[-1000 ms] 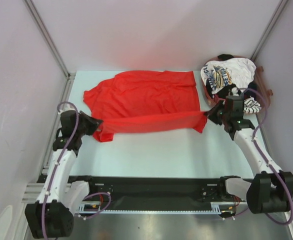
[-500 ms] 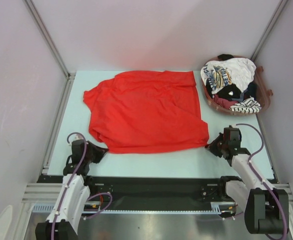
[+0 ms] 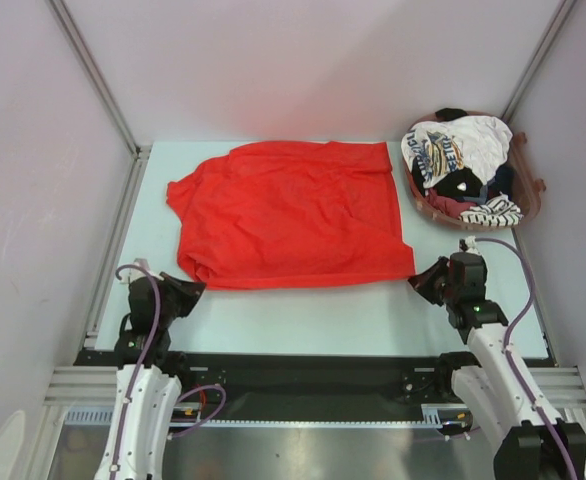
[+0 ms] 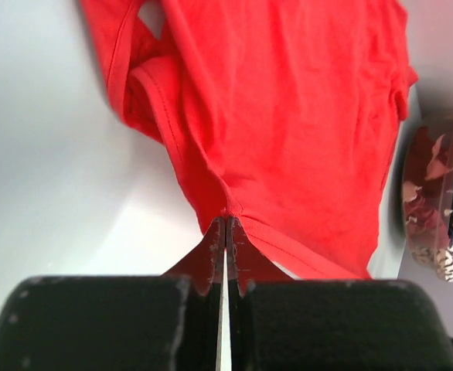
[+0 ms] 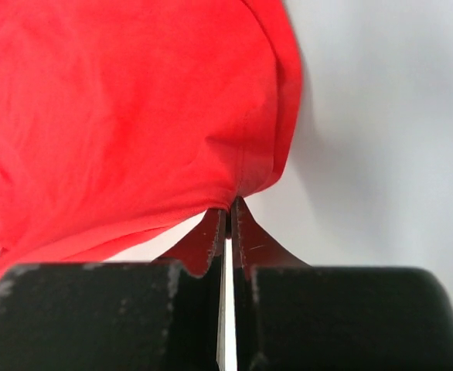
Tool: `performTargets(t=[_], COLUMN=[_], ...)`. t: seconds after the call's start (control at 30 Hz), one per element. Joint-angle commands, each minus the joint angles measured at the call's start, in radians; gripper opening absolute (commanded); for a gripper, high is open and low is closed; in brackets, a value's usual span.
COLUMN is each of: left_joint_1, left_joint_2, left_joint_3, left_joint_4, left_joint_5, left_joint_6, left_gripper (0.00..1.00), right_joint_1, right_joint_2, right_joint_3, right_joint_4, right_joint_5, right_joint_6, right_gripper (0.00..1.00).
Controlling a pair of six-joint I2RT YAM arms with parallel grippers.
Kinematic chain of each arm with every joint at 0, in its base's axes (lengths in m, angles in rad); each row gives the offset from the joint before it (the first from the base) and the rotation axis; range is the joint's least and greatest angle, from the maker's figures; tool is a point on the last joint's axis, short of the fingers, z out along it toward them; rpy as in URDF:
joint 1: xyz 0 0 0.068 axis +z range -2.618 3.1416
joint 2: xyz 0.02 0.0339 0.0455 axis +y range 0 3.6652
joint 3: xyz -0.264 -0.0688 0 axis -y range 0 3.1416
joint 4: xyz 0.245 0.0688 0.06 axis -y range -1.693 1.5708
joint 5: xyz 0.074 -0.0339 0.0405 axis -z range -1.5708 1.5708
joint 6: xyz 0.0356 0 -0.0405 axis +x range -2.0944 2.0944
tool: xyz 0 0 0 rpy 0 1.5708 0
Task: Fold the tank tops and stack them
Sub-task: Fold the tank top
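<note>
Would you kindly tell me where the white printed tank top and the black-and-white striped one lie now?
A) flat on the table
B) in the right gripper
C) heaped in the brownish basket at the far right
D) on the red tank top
C: the white printed cloth tank top and the black-and-white striped tank top lie heaped in the round brownish basket, apart from the spread red cloth tank top.

red tank top corner, clamped in end effector
</note>
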Motion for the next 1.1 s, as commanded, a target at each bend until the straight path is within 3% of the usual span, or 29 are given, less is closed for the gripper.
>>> performTargets(t=[0.0, 0.27, 0.57, 0.87, 1.07], left_joint_1=[0.000, 0.000, -0.002, 0.000, -0.002], left_joint_2=[-0.043, 0.072, -0.009, 0.261, 0.345], left_joint_3=[0.091, 0.069, 0.037, 0.115, 0.184], left_joint_4=[-0.068, -0.084, -0.083, 0.050, 0.115], left_joint_5=[-0.081, -0.084, -0.115, -0.150, -0.210], left_joint_6=[0.037, 0.011, -0.004, 0.081, 0.109], left_gripper=[0.00, 0.00, 0.03, 0.02, 0.03], right_joint_1=[0.046, 0.114, 0.114, 0.117, 0.164], right_joint_2=[-0.043, -0.017, -0.081, 0.216, 0.403], right_joint_3=[-0.002, -0.031, -0.043, 0.129, 0.276], right_joint_4=[-0.062, -0.123, -0.145, -0.058, -0.047], right_joint_5=[0.024, 0.097, 0.116, 0.191, 0.260], right_joint_6=[0.010, 0.070, 0.066, -0.088, -0.129], right_gripper=[0.00, 0.00, 0.00, 0.00, 0.00])
